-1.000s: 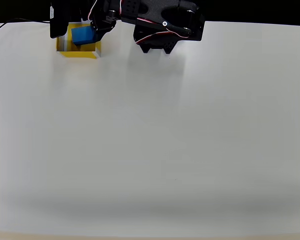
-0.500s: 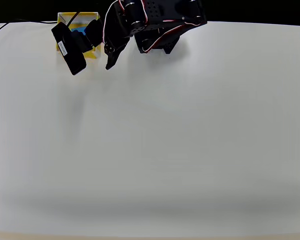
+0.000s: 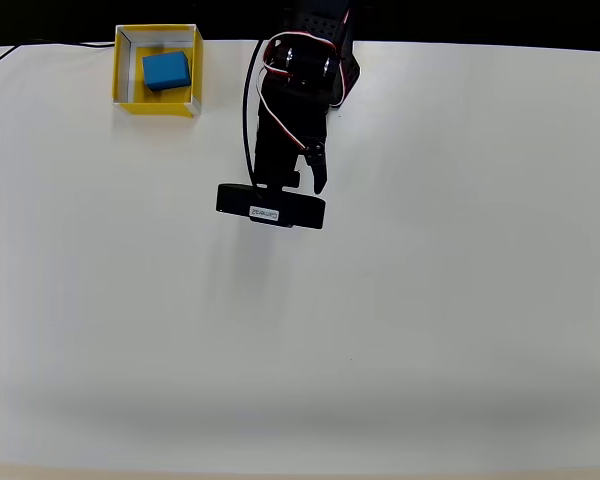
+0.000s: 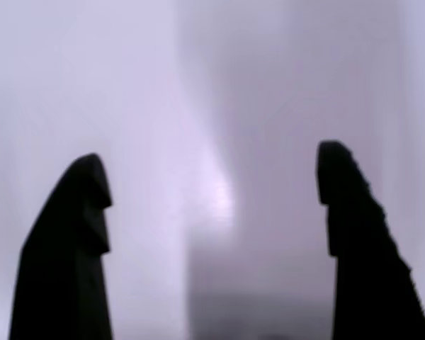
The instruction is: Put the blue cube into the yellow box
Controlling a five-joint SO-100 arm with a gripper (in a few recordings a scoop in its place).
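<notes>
In the overhead view the blue cube [image 3: 167, 70] lies inside the yellow box [image 3: 125, 68] at the table's far left corner, resting on the box floor. The black arm reaches toward the table's middle, well to the right of the box, and its gripper [image 3: 302, 185] is partly covered by the wrist camera bar. The wrist view shows the gripper [image 4: 212, 163] open, its two dark fingers [image 4: 71, 241] spread wide with only blurred white table between them.
The arm's base [image 3: 318, 30] stands at the far edge, right of the box. A thin black cable [image 3: 20, 48] runs along the far left edge. White table [image 3: 380, 320] spreads out in front of the arm.
The gripper has left the box and swung right and toward the table's middle. The blue cube stays in the box, now uncovered.
</notes>
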